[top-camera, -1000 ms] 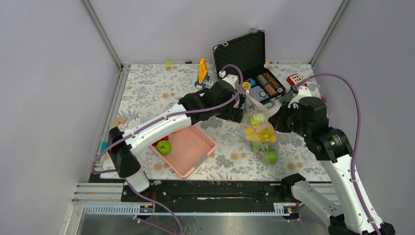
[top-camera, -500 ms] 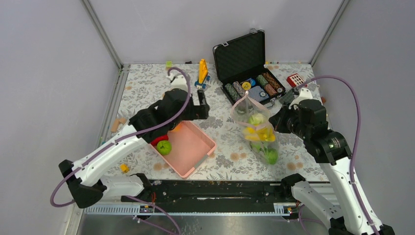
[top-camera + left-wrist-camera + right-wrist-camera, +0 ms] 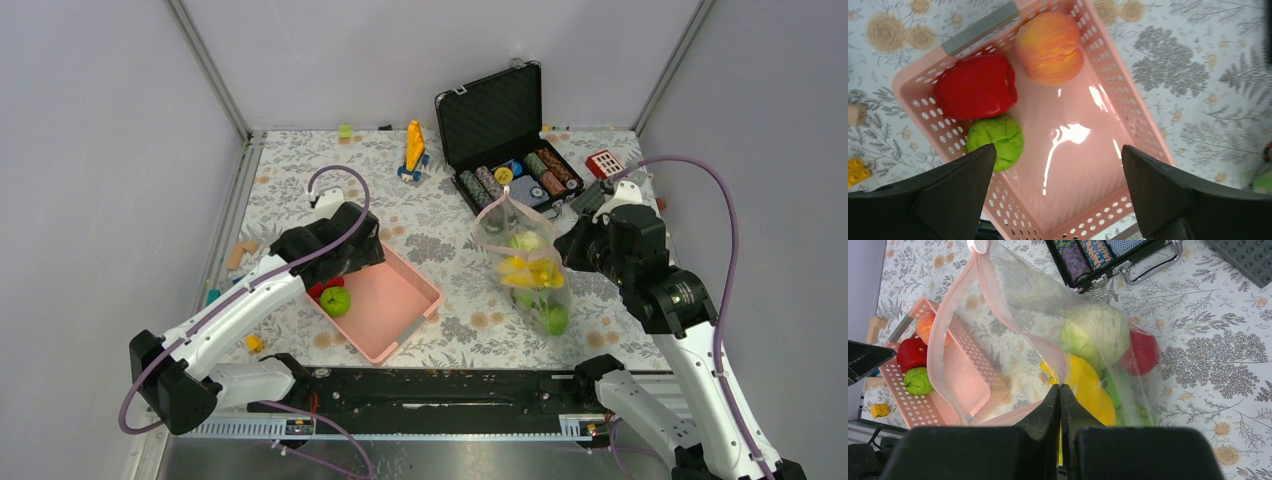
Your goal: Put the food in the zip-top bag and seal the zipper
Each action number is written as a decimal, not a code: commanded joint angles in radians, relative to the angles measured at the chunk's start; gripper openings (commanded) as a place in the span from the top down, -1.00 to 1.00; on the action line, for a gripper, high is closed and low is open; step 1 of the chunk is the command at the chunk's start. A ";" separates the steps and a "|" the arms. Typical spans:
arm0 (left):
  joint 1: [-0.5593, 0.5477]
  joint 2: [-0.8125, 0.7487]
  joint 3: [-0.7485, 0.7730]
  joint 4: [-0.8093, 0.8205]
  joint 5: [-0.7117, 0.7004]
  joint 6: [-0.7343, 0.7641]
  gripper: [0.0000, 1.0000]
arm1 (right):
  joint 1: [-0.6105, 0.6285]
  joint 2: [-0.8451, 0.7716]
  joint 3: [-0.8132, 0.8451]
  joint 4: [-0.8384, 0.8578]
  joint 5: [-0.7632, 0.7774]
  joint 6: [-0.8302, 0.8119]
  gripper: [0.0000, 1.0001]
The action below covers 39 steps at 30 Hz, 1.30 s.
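Note:
The clear zip-top bag (image 3: 520, 262) stands right of centre, its mouth held up and gaping. My right gripper (image 3: 1059, 386) is shut on the near edge of that mouth, where the pinkish zipper (image 3: 937, 340) runs. Inside the bag lie a pale cabbage (image 3: 1095, 335), yellow bananas (image 3: 1088, 385), a red apple (image 3: 1143, 352) and a green fruit (image 3: 553, 318). My left gripper (image 3: 1058, 147) hangs open above the pink basket (image 3: 1128, 107), holding nothing. In that basket sit a red pepper (image 3: 975, 85), a green fruit (image 3: 995, 140) and an orange fruit (image 3: 1049, 46).
An open black case (image 3: 497, 105) with poker chips (image 3: 520, 180) stands behind the bag. A yellow-orange toy (image 3: 413, 145) and a red block (image 3: 603, 162) lie at the back. A small yellow block (image 3: 255, 343) sits near the front left.
My left arm has pulled back from the bag's mouth, swinging left and toward me until it is over the basket. The right gripper and the bag have hardly moved.

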 commanded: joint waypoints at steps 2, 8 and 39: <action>0.029 0.009 -0.042 -0.023 -0.003 -0.043 -0.98 | 0.000 -0.005 0.007 0.029 0.037 -0.012 1.00; 0.055 0.028 -0.084 -0.022 0.004 -0.043 -0.97 | 0.000 -0.004 0.011 0.029 0.054 -0.013 1.00; 0.136 0.232 -0.283 0.206 0.117 -0.036 -0.84 | 0.001 0.013 0.012 0.017 0.086 -0.012 0.98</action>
